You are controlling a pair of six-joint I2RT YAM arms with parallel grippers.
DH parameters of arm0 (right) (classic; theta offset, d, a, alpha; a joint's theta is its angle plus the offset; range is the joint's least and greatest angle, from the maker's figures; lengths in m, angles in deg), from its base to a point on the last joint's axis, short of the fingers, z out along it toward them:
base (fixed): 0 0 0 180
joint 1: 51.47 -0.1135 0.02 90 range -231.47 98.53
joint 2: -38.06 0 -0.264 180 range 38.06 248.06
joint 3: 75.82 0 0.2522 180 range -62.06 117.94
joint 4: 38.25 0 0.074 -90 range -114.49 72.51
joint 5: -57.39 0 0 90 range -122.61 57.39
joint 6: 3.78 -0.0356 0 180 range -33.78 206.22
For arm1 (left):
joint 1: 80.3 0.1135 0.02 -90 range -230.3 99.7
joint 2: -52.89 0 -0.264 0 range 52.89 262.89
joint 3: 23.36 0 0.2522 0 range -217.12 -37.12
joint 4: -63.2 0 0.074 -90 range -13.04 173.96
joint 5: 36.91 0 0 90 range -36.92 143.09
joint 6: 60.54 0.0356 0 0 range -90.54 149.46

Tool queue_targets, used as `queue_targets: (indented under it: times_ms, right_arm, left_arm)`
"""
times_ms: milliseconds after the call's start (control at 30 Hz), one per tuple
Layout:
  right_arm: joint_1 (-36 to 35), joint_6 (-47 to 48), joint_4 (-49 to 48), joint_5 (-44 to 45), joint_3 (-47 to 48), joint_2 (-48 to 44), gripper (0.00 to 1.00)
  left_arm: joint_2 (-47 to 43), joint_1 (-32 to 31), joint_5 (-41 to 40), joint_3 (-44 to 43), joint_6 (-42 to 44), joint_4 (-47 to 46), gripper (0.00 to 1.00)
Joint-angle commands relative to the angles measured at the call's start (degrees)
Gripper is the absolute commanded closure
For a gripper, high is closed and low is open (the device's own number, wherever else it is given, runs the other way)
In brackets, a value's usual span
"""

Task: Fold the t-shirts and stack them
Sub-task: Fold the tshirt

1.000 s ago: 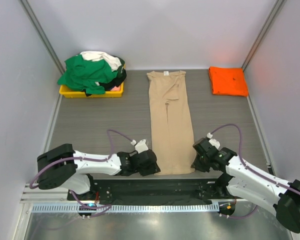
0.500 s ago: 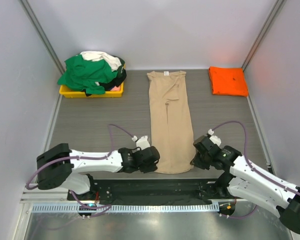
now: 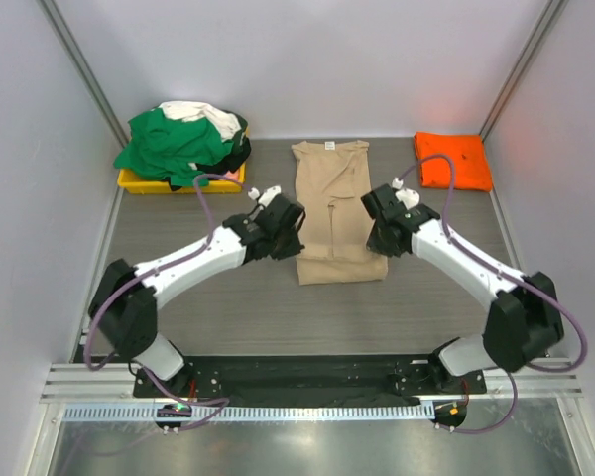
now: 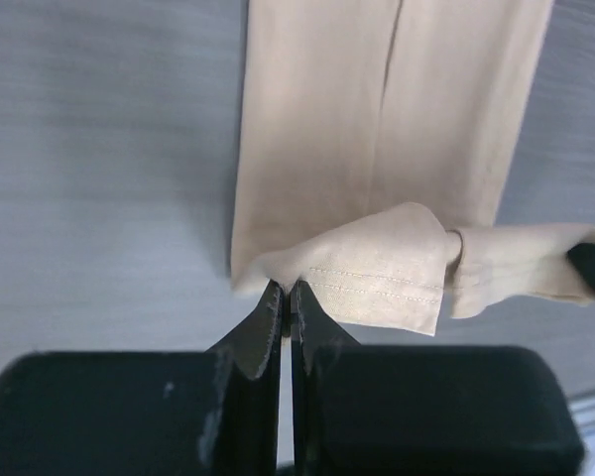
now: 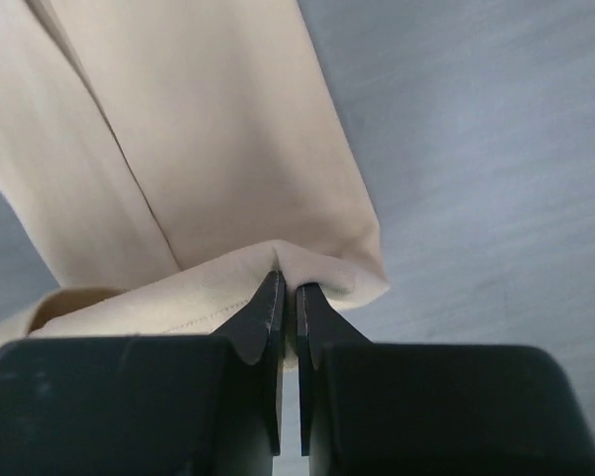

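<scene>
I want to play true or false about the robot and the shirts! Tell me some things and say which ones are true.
1. The left gripper and the right gripper each pinch a corner of the tan shirt. True.
2. The orange shirt sits in the yellow tray. False: it lies folded on the table at the far right, while the tray is at the far left.
3. The tan shirt lies flat at full length. False: its near end is lifted and doubled back over the rest.
4. A green shirt is on the pile in the yellow tray. True.
</scene>
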Motion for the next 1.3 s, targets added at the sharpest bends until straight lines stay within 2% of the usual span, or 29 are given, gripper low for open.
queue_targets:
  times_ms: [0, 200, 333, 600, 667, 700, 733, 767, 800, 833, 867, 933, 967, 1000, 1033, 1067, 1100, 1133, 1167, 1233, 1267]
  right_arm:
    - [4.1, 7.9, -4.6, 1.1, 7.6, 6.7, 0.99]
    - [8.5, 12.3, -5.8, -2.8, 18.3, 20.1, 0.99]
    - [11.8, 13.5, -6.5, -5.1, 23.0, 25.6, 0.99]
    - [14.9, 15.2, -7.0, -9.8, 32.9, 35.8, 0.99]
    - [15.8, 15.5, -6.8, -11.1, 36.6, 38.8, 0.98]
    - [16.3, 15.6, -6.3, -11.5, 38.2, 39.8, 0.84]
    - [16.8, 15.5, -5.1, -12.3, 40.0, 40.8, 0.75]
    - [17.2, 15.5, -4.4, -13.2, 45.1, 43.8, 0.64]
    - [18.6, 15.4, -3.3, -13.9, 48.5, 45.4, 0.45]
    - [19.3, 15.0, 0.1, -14.2, 52.7, 47.5, 0.38]
    - [20.2, 14.7, 2.0, -15.1, 61.8, 51.4, 0.35]
    - [22.4, 14.5, 8.3, -16.2, 71.4, 55.0, 0.34]
    - [22.8, 14.7, 9.8, -17.6, 77.7, 55.7, 0.33]
    - [22.9, 15.2, 10.6, -17.7, 78.2, 54.3, 0.33]
    - [22.9, 15.7, 10.5, -17.5, 76.7, 52.4, 0.33]
    - [22.9, 16.0, 9.2, -17.2, 68.8, 49.2, 0.33]
    - [22.8, 16.2, 6.9, -17.8, 62.9, 42.1, 0.34]
    - [22.3, 16.1, 0.6, -18.4, 56.1, 37.4, 0.35]
    - [21.8, 15.6, -3.4, -18.8, 42.2, 33.2, 0.37]
    - [20.2, 15.1, -11.9, -22.2, 30.7, 23.6, 0.41]
    - [17.6, 14.9, -12.9, -22.2, 24.5, 22.0, 0.43]
  left_arm:
    - [6.4, 4.9, 3.5, -8.6, 9.4, 2.7, 1.0]
    - [17.0, 11.1, 7.0, -18.9, 12.9, 4.3, 1.0]
    - [23.2, 14.0, 10.1, -27.0, 15.0, 5.8, 1.0]
    - [34.6, 17.7, 13.0, -37.5, 16.6, 8.3, 1.0]
    - [36.7, 19.0, 16.0, -39.9, 16.6, 9.1, 0.95]
    - [39.8, 19.6, 18.2, -44.1, 16.3, 9.8, 0.89]
    - [41.6, 20.3, 19.7, -46.7, 16.0, 10.6, 0.79]
    - [43.9, 22.0, 21.3, -50.6, 15.7, 13.2, 0.76]
    - [46.4, 23.0, 24.6, -59.6, 14.6, 15.3, 0.72]
    - [52.0, 24.0, 25.8, -65.9, 14.3, 17.5, 0.61]
    - [54.7, 26.0, 26.3, -71.5, 13.8, 22.1, 0.59]
    - [59.3, 29.0, 28.9, -83.9, 10.9, 25.1, 0.57]
    - [59.1, 30.0, 30.8, -84.6, 9.9, 25.1, 0.56]
    - [57.6, 30.5, 31.9, -83.6, 9.3, 24.4, 0.56]
    - [55.5, 30.8, 31.4, -78.2, 10.2, 23.4, 0.54]
    - [49.2, 30.7, 30.6, -73.1, 10.8, 20.2, 0.53]
    - [46.0, 30.5, 30.2, -68.0, 11.1, 18.0, 0.53]
    - [43.0, 30.1, 29.9, -63.0, 11.7, 15.9, 0.53]
    - [37.5, 29.7, 29.5, -54.4, 12.2, 13.8, 0.53]
    - [33.2, 28.3, 27.8, -47.7, 13.7, 13.5, 0.53]
    - [29.6, 27.7, 26.5, -42.2, 15.0, 13.4, 0.54]
